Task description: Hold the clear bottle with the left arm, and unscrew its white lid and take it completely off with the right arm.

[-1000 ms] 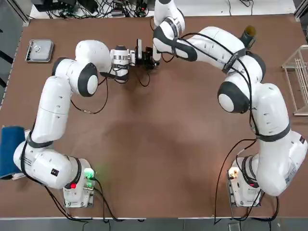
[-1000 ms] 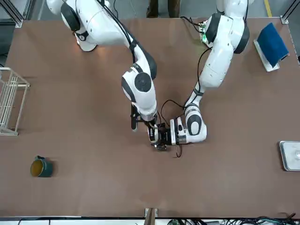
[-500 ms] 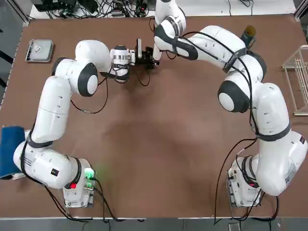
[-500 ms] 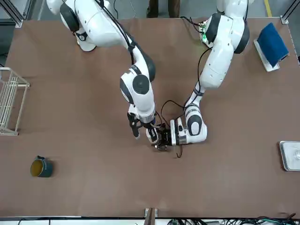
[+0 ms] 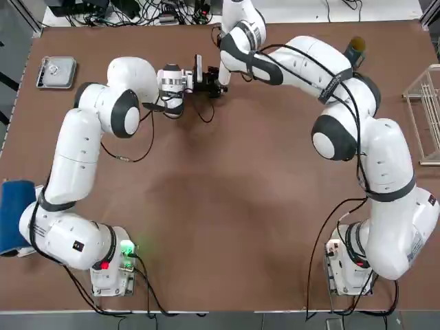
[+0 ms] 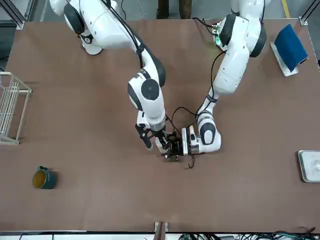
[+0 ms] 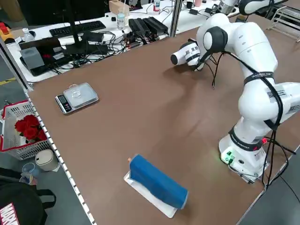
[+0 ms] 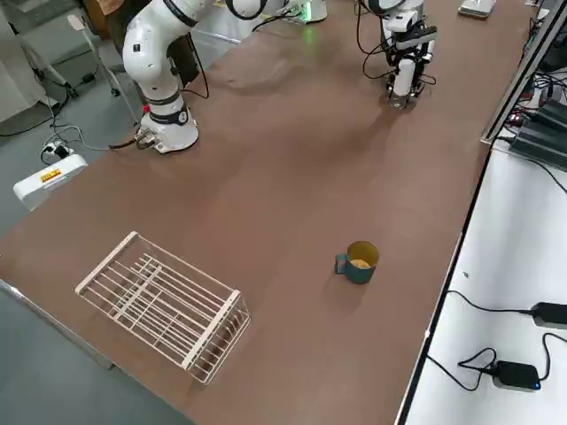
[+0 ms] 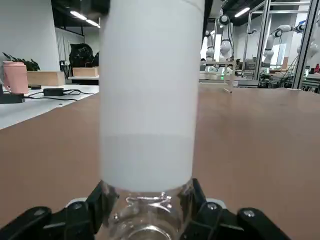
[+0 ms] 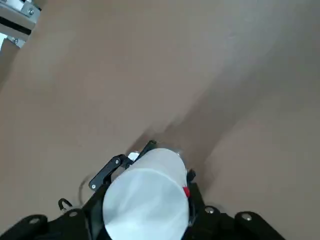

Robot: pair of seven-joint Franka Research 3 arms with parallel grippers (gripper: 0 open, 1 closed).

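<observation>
Clear, slim glass-like bottle is upright above the brown desk, at the meeting point of my two white jointed arms, well out from their bases. A white wire rack lies on the desk out beyond my right arm. On my left side, a blue cylinder rests on a white base, with a flat silver-grey case farther out. A teal mug sits near the desk's far edge. My black right jaws are closed around the long white lid, which sits on the bottle; my black left jaws are closed on the clear glass below it.
</observation>
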